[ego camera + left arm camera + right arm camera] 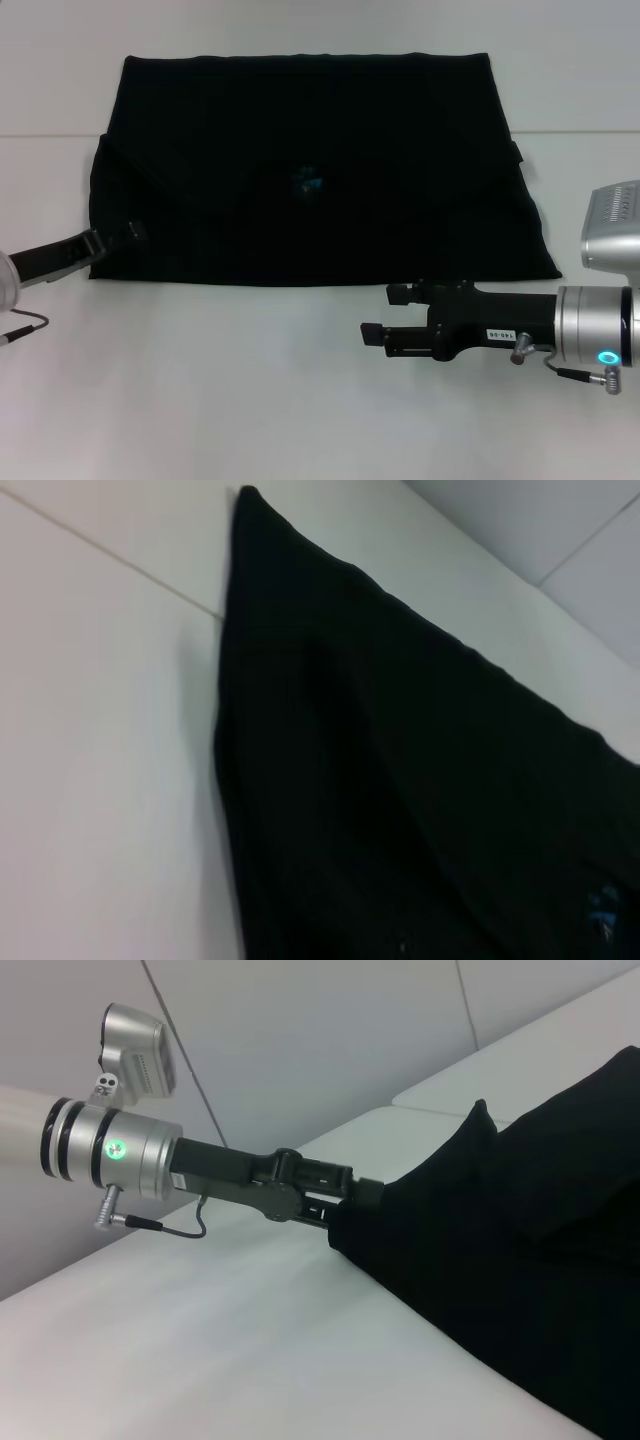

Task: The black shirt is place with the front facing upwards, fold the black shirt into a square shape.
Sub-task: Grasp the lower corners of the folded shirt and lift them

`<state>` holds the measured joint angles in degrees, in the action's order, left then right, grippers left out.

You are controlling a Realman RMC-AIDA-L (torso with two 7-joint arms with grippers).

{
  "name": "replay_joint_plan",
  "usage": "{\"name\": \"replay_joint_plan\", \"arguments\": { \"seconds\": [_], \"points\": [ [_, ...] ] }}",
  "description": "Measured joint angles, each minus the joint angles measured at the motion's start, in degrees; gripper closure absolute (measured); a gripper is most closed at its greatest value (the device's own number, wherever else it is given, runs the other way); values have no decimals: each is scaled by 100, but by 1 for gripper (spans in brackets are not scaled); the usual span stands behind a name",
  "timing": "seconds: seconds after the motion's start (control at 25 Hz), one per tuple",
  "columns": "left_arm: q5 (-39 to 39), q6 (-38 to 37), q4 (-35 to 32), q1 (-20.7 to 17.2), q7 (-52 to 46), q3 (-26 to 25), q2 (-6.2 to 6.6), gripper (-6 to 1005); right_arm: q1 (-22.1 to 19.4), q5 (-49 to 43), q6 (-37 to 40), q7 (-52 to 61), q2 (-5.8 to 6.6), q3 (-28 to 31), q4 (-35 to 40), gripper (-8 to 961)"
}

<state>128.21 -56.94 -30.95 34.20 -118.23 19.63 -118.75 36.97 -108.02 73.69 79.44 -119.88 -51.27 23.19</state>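
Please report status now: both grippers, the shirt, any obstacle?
Left gripper at shirt's near-left corner. Right gripper open, off the cloth, near side. Shirt partly folded, flat. No obstacle seen.

The head view looks down from above on the whole black shirt (310, 190). The left wrist view sits close at its edge. The right wrist view looks low across the table (250, 1360), sharing the shirt's near-left corner.

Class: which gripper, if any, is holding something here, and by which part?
The left gripper grips the black shirt at its near left edge. The right gripper is open, holding nothing.
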Motion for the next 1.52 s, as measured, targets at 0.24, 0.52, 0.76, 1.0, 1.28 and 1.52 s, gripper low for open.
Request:
{"name": "replay_joint_plan", "arguments": {
  "seconds": [0.24,0.52,0.76,1.0,1.28,1.52],
  "points": [
    [57,101,-27,31,57,271,-52,316,-14,82,7,1,0,4,26,143],
    [22,146,-56,-2,68,261,-56,656,-17,147,14,2,0,13,36,147],
    [37,101,-69,-15,71,257,-35,893,-36,308,80,179,22,74,45,150],
    [66,-80,-79,-37,72,261,-18,924,-163,246,40,1695,171,80,701,153],
    [68,-691,-254,-170,4,229,27,945,-301,-1120,255,5022,753,85,2106,157],
    [95,-1517,-456,-338,-121,163,64,945,-3,-2783,702,6564,1011,732,2591,160]
  ]
}}
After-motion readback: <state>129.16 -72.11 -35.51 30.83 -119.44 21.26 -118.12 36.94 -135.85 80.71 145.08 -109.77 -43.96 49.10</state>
